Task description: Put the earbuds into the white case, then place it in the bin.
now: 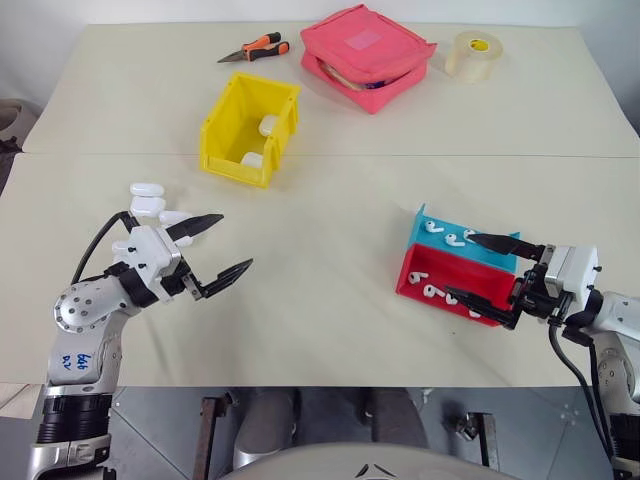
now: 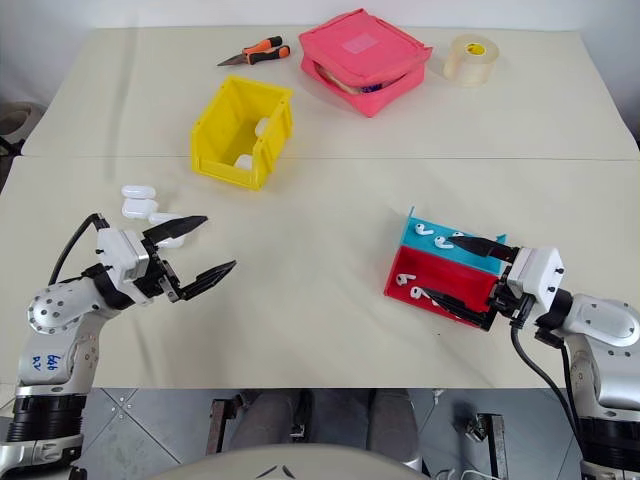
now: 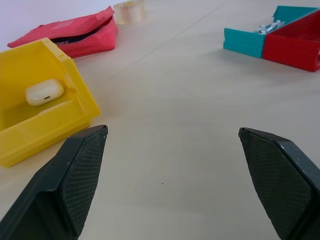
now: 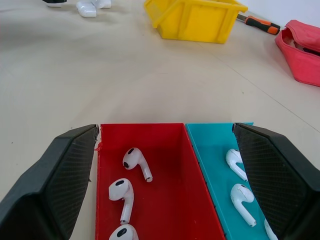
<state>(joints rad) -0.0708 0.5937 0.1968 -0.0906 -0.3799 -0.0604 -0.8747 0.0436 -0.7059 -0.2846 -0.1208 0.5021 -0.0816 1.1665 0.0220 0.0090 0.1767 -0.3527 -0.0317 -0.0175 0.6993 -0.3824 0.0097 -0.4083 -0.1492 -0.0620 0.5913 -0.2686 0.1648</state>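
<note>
Showing an early-to-middle stage of the job, seen from beside the table (image 1: 330, 330). Left gripper (image 1: 218, 246): fingers spread wide apart, holding nothing, poised level over bare tabletop just in front of a small cluster of white cases (image 1: 148, 198). Right gripper (image 1: 490, 270): fingers likewise wide apart and empty, hovering over the two shallow trays, one finger above the blue tray (image 4: 220, 160) and the other above the red tray (image 4: 165, 170).

Earbuds (image 4: 136, 162): at least three lie loose in the red tray, and at least three more earbuds in the blue tray (image 4: 235, 164); none is gripped. Bin (image 1: 250, 128): the yellow one stands well apart from both grippers, towards the far side of the table, and already contains two white cases (image 3: 44, 92), so some rounds of the task appear finished.

What remains, by my reading: the cases near the left gripper look closed and unfilled, earbuds still have to be lifted from the trays and seated in one of them, and that case then carried to the bin. Whether the binned cases hold earbuds cannot be told.

Beyond the bin lie orange-handled pliers (image 1: 255, 48), a pink zippered pouch (image 1: 366, 55) and a roll of tape (image 1: 472, 55), all untouched.
</note>
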